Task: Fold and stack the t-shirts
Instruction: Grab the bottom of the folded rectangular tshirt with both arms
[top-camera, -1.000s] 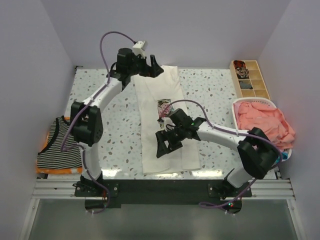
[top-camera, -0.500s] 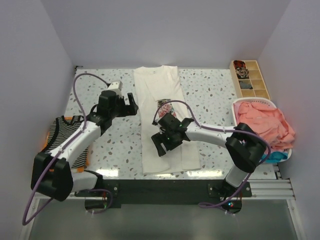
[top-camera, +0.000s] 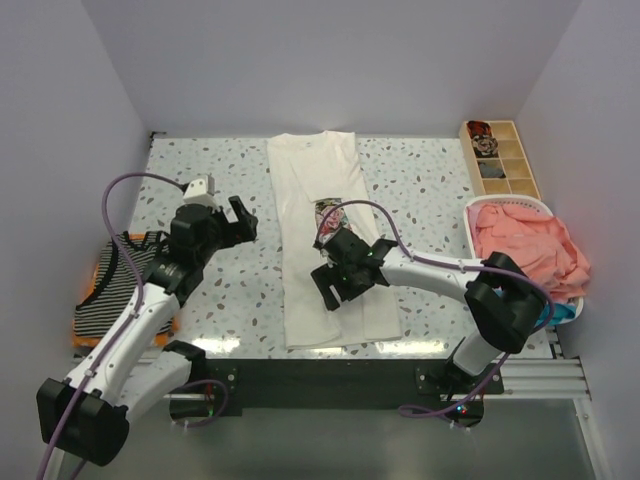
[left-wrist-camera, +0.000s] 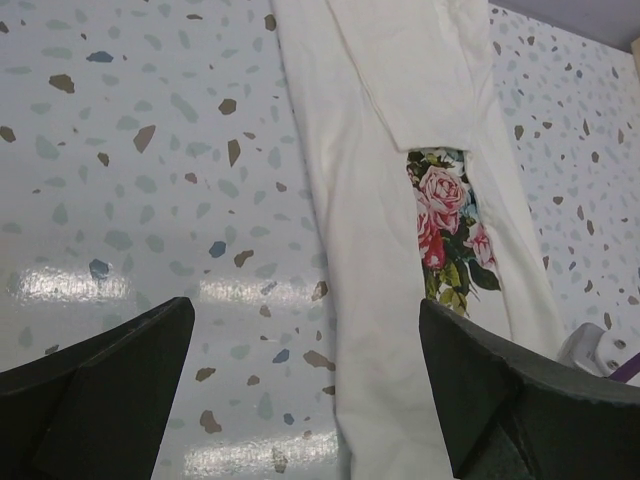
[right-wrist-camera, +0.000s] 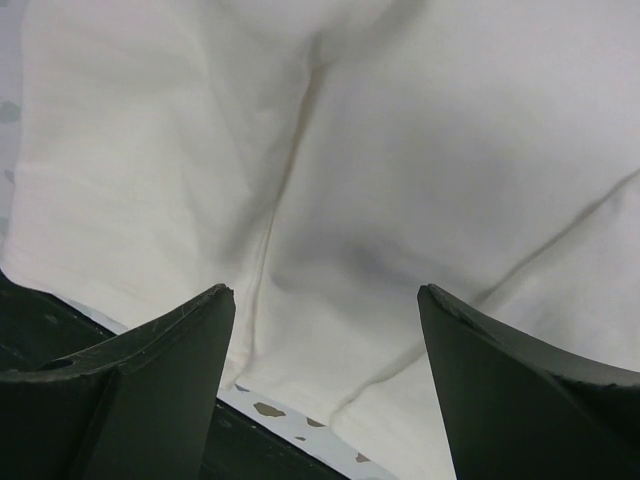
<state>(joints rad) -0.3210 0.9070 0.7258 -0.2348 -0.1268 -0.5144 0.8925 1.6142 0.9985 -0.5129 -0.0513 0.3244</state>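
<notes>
The cream t-shirt (top-camera: 325, 190) with a pink-rose print (left-wrist-camera: 445, 215) lies folded into a long strip down the middle of the table. My right gripper (top-camera: 332, 290) hangs open just over its lower half; the right wrist view shows cream cloth (right-wrist-camera: 330, 180) between the spread fingers. My left gripper (top-camera: 240, 220) is open and empty over bare table, left of the shirt. A black-and-white striped tee (top-camera: 115, 290) lies on an orange one (top-camera: 88, 342) at the left edge. A coral-pink tee (top-camera: 525, 245) fills a basket at the right, with a blue one (top-camera: 555, 313) under it.
A compartmented wooden tray (top-camera: 500, 158) stands at the back right. The white basket (top-camera: 510, 204) sits in front of it. Purple walls close in the table on three sides. The table's near edge (right-wrist-camera: 290, 425) shows just below the shirt's hem.
My left arm has swung back from the shirt's collar toward the near left, open. My right gripper has shifted slightly over the shirt's lower half.
</notes>
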